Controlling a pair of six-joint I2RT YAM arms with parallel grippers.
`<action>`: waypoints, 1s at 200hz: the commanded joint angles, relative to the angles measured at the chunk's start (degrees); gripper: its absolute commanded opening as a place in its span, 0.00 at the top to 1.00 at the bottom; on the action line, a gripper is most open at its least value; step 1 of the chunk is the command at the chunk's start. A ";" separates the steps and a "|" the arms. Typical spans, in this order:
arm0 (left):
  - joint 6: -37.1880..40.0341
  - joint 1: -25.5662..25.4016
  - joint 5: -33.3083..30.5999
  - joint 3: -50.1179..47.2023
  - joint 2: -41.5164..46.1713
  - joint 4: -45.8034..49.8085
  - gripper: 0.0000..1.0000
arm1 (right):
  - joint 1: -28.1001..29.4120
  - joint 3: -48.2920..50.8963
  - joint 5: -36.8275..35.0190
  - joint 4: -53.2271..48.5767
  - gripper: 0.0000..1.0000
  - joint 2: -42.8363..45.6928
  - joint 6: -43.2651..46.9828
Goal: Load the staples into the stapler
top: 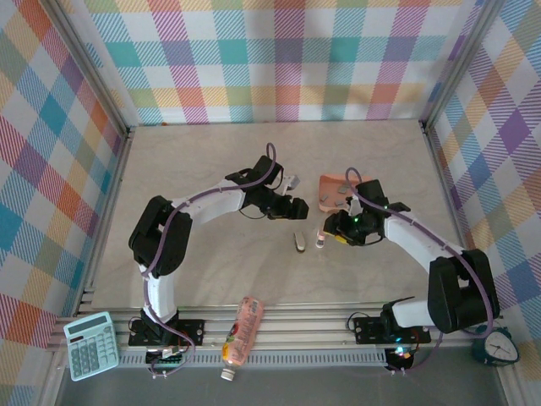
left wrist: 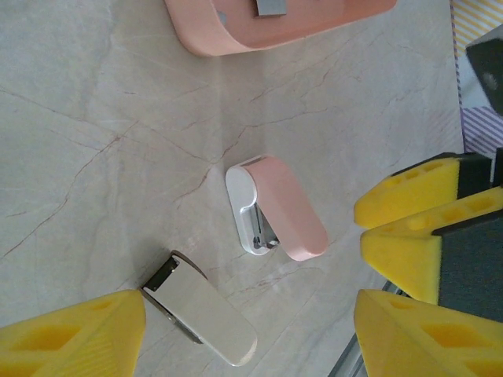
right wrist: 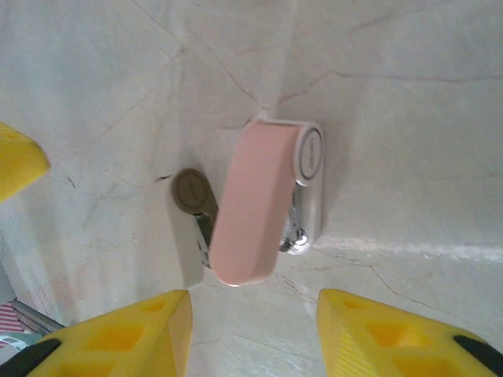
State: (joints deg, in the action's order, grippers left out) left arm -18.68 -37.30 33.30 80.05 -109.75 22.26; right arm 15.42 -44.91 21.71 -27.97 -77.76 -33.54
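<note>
Apart, empty: left fingers (left wrist: 75, 334), right fingers (right wrist: 118, 338) near pink stapler (right wrist: 255, 204). In tray (left wrist: 204, 31), staples (left wrist: 271, 6) cut off by frame.

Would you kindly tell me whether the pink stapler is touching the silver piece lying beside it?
Apart. The left wrist view shows bare table between the pink stapler and the silver piece.

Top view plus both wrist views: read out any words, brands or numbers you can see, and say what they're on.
No text can be read.
Bottle: label print too small.
Calculator: key marks too small.
Clock: dial too blurred.
Pink stapler: cap lettering too small.
</note>
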 commanded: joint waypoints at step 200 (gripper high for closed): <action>-0.40 1.01 -0.82 -1.24 3.41 0.05 0.29 | 0.70 -0.55 0.02 -0.70 0.75 -13.88 3.31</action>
State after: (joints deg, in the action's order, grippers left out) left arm -18.68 -36.91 32.86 79.72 -108.25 22.31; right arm 15.75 -46.52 25.39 -25.76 -89.19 -31.97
